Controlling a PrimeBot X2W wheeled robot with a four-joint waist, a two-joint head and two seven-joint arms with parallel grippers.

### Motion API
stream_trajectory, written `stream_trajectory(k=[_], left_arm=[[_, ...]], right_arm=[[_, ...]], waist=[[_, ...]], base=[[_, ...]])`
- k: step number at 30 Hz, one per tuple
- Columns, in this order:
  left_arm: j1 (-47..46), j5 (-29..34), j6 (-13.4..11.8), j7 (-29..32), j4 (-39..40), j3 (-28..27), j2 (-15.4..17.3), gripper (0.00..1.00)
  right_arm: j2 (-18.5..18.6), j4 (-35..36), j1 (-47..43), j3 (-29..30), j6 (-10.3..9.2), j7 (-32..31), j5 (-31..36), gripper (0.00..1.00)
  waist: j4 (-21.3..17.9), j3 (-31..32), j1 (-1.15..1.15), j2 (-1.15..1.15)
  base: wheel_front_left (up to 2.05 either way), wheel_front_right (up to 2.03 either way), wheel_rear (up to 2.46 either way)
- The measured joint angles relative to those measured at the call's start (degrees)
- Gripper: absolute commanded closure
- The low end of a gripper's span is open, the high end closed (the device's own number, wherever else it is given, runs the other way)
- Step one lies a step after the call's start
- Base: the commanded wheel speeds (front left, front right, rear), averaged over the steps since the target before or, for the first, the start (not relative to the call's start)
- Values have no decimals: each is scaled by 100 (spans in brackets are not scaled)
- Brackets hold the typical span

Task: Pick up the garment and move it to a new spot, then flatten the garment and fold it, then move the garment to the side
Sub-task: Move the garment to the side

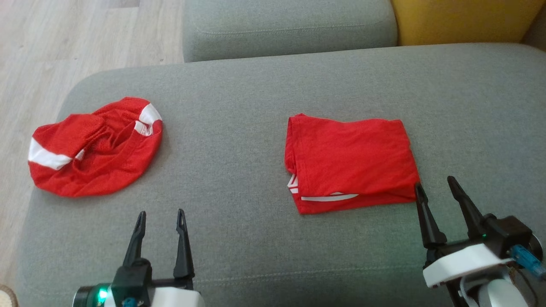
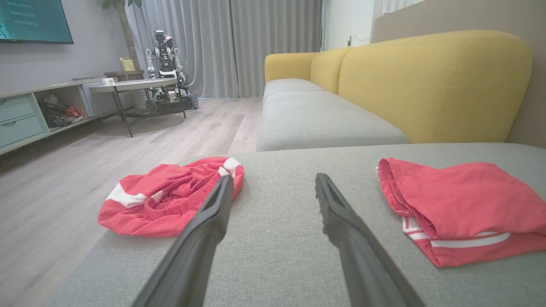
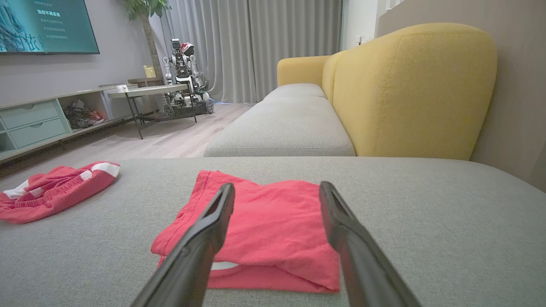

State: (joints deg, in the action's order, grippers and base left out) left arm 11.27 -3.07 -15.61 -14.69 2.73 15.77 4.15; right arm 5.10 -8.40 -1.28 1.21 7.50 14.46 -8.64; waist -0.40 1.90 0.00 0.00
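a: two red garments lie on the sofa seat (image 1: 239, 238): the crumpled garment (image 1: 96, 147) ahead-left of the left claw (image 1: 161, 212), the folded garment (image 1: 349, 164) just ahead of the right claw (image 1: 434, 182).
b: both claws gape, empty. the cloth looks light and limp, so i'd pinch the crumpled one's near edge.

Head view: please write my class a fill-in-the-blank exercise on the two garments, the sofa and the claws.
The crumpled garment lies on the robot's ____ side.
The left claw and the right claw both stand ____.
The sofa's backrest is coloured ____.
The folded garment is ____ with white stripes.
Missing words: left; open; yellow; red.
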Motion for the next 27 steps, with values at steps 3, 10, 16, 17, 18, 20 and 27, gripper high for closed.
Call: stream_trajectory(k=[3, 10, 16, 17, 18, 20, 27], left_arm=[[15, 55, 4, -1, 0, 0, -4, 0], [16, 80, 5, -1, -5, -1, -16, 0], [16, 107, 8, -1, -24, 0, -22, 0], [16, 107, 9, -1, -26, 2, -23, 0], [15, 107, 24, -1, -26, 4, -24, 0], [15, 108, 49, -1, -26, 13, -27, 0], [-26, 193, 107, 0, -63, 168, -44, 0]], right_arm=[[-5, -15, -17, 20, 1, 0, 0, 0], [-36, -25, -31, 32, 0, 0, 10, 0], [-37, -37, -31, 77, 0, 0, 10, 0], [-42, -69, -30, 89, 0, 0, 10, 0], [-51, -114, -30, 102, 0, 0, 10, 0], [-114, -254, -11, 186, 1, 0, -32, 0], [-142, -1535, 817, 558, 1, 0, -25, 0]], waist=[[32, -3, 0, 0], [72, -19, 0, 0], [109, -32, 0, 0], [117, -37, 0, 0], [127, -46, 0, 0], [157, -76, 0, 0], [301, -279, 0, 0]], base=[[0, 0, 0], [0, 0, 0], [0, 0, 0], [0, 0, 0], [0, 0, 0], [0, 0, 0], [0, 0, 0]])
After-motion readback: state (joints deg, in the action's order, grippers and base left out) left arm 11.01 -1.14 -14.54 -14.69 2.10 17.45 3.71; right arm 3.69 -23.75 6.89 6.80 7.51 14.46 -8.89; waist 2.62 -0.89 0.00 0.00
